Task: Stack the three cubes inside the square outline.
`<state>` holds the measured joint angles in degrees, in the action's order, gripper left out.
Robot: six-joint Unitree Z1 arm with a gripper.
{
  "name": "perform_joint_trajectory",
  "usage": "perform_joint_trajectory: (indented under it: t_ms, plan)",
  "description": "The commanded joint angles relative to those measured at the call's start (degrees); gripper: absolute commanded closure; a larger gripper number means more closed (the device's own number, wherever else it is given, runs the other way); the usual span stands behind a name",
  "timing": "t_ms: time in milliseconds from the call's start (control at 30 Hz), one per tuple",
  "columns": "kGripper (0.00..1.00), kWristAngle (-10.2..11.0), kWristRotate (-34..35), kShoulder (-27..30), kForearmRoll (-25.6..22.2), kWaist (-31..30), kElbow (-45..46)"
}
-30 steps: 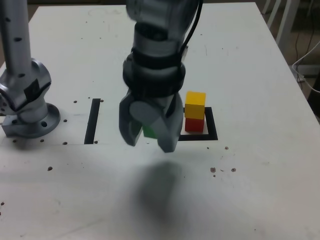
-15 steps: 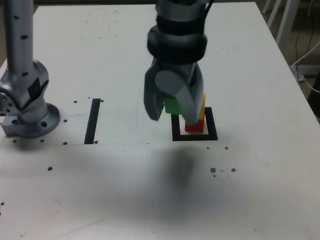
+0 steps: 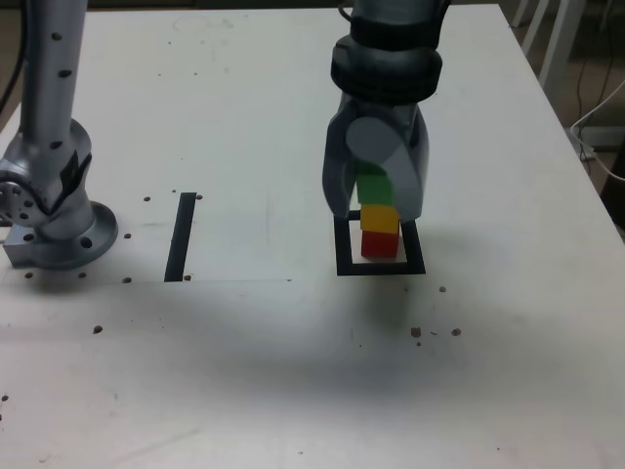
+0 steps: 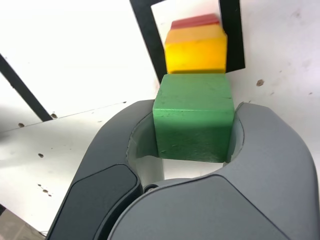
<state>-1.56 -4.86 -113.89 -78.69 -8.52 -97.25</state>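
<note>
Carried toward the exterior view's right since the earlier frame, the green cube point(image 4: 194, 117) is now held between the closed-in jaws of the gripper point(image 3: 384, 200), which grip it on two opposite sides. Relative to the square outline point(image 3: 346, 269), the red cube point(image 3: 380, 244) sits inside its border, the yellow cube point(image 3: 380, 218) rests on top of the red one, and the green cube appears above the outline, overlapping the yellow cube's upper edge in the exterior view, though whether those two touch I cannot tell.
</note>
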Motion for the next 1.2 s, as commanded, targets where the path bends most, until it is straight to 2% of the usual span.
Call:
perform_joint_trajectory:
  t_ms: [0,1000,1067,1100,1167]
  plan:
    - [0.81,0.2,-0.4,-0.4,-0.1,0.6,-0.2]
    - [0.81,0.7,-1.2,-1.0,0.4,1.7,0.7]
    - [0.76,0.7,-1.3,-1.1,0.6,1.7,0.8]
    - [0.70,0.7,-1.3,-1.2,0.7,1.7,0.8]
    - [0.51,0.7,-1.4,-1.3,0.8,1.7,1.0]
